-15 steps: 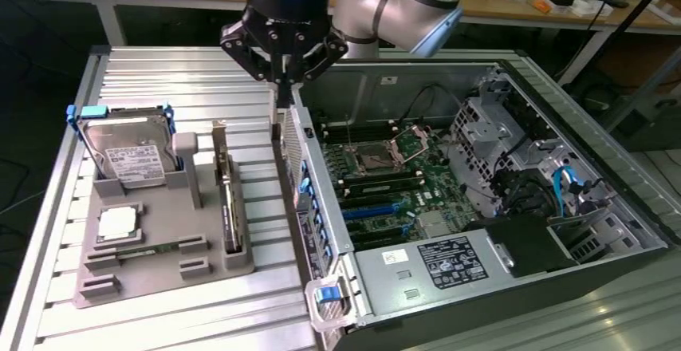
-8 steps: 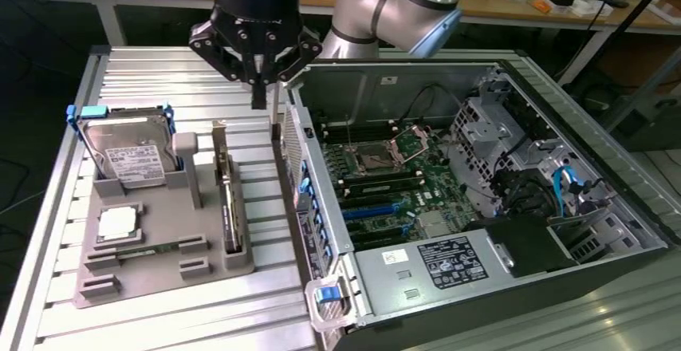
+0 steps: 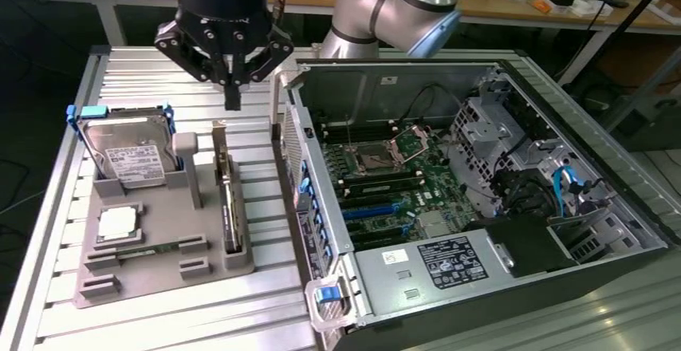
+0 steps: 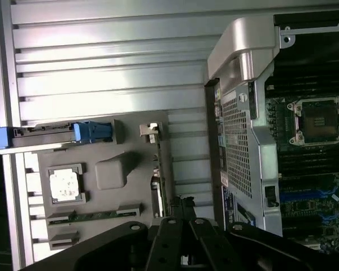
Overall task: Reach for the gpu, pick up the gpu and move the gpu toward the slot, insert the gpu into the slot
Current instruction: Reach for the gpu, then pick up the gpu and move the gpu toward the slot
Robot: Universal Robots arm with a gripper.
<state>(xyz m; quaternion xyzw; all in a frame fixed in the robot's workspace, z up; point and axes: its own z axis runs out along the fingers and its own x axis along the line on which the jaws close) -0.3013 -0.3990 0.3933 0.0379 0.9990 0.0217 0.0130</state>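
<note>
Pinched shut and empty, the end effector [image 3: 233, 96] hung over open tabletop [image 3: 139, 72]; the gpu [image 3: 225, 195] stood edgewise at its six o'clock, exterior view, beside the case [image 3: 404, 88].

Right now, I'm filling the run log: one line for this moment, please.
phase: reach | gripper: shut, empty, above gpu | gpu: on edge in gray holder | slot: empty
</note>
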